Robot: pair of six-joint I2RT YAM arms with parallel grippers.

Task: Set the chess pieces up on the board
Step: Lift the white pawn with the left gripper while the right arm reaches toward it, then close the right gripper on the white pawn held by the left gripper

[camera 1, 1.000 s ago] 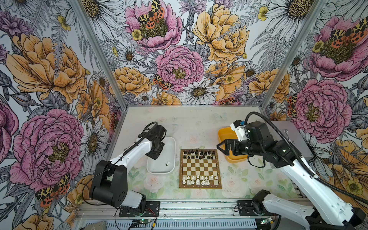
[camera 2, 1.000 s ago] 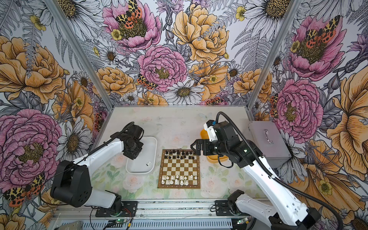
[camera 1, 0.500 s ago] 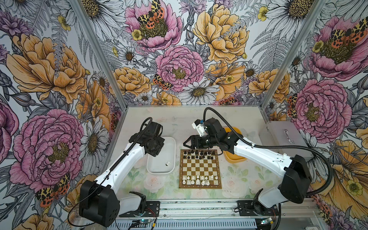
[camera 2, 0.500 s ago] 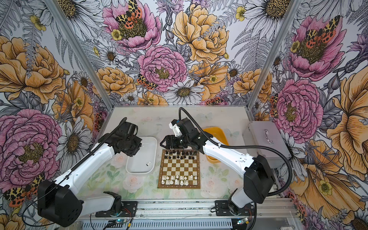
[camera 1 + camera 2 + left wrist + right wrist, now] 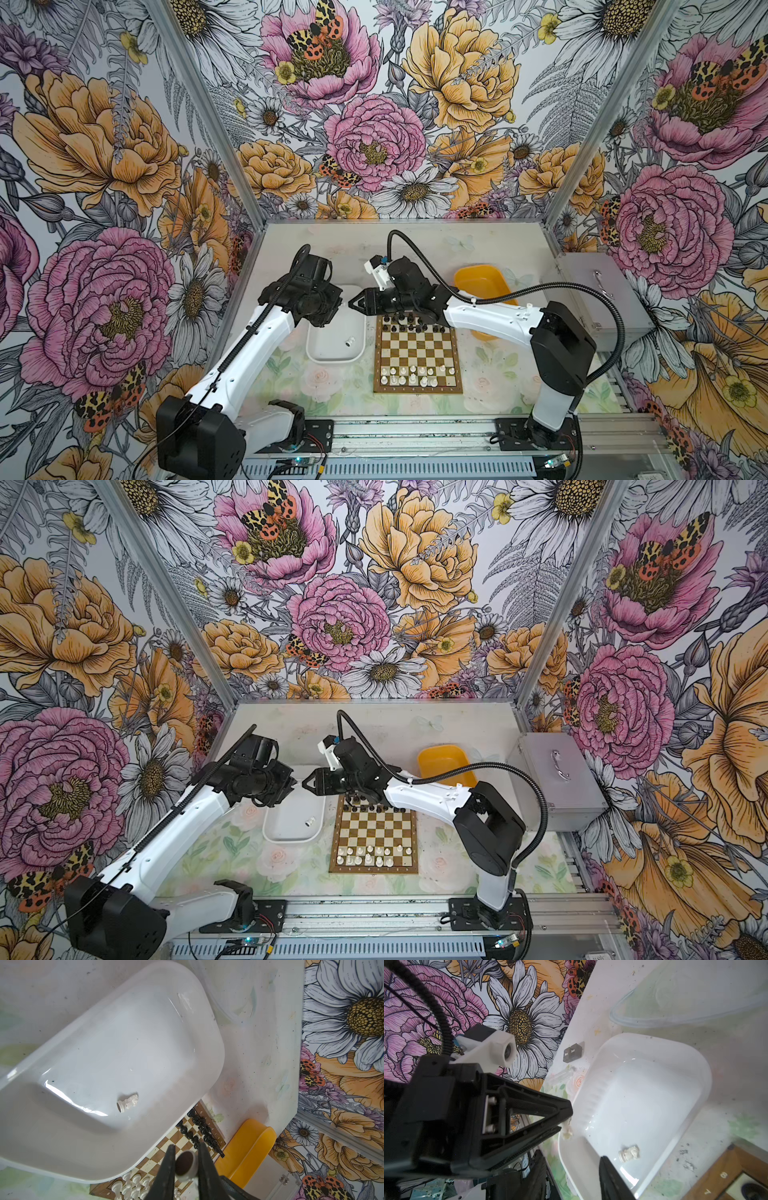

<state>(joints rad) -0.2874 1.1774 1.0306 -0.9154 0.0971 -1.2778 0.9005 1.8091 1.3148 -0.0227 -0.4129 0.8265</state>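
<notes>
Both arms wear glossy white shells between blocky black joint housings. A thin black cable (image 5: 249, 332) runs along the left arm (image 5: 266, 345); a thick ribbed black hose (image 5: 622, 332) loops off the right arm (image 5: 490, 320). The left gripper (image 5: 566, 1121) has black, triangular open-framed fingers (image 5: 529, 1103), two silver screws (image 5: 492, 1100) and a white camera mount (image 5: 488, 1049)

**A:** Entry: table (image 5: 415, 249). Surface?

**B:** Pale, with a faint flower print and scuffed.

**A:** Lying directly on it?

**B:** Five items.
1. Board (image 5: 417, 349), brown-bordered, near the front edge.
2. White tray (image 5: 328, 353), just left of the board.
3. Yellow tray (image 5: 478, 278), behind the board's far right corner.
4. Grey metal case (image 5: 598, 291), well right of the board, at the table's edge.
5. Small black tag (image 5: 573, 1052), beyond the white tray from the board.
</notes>
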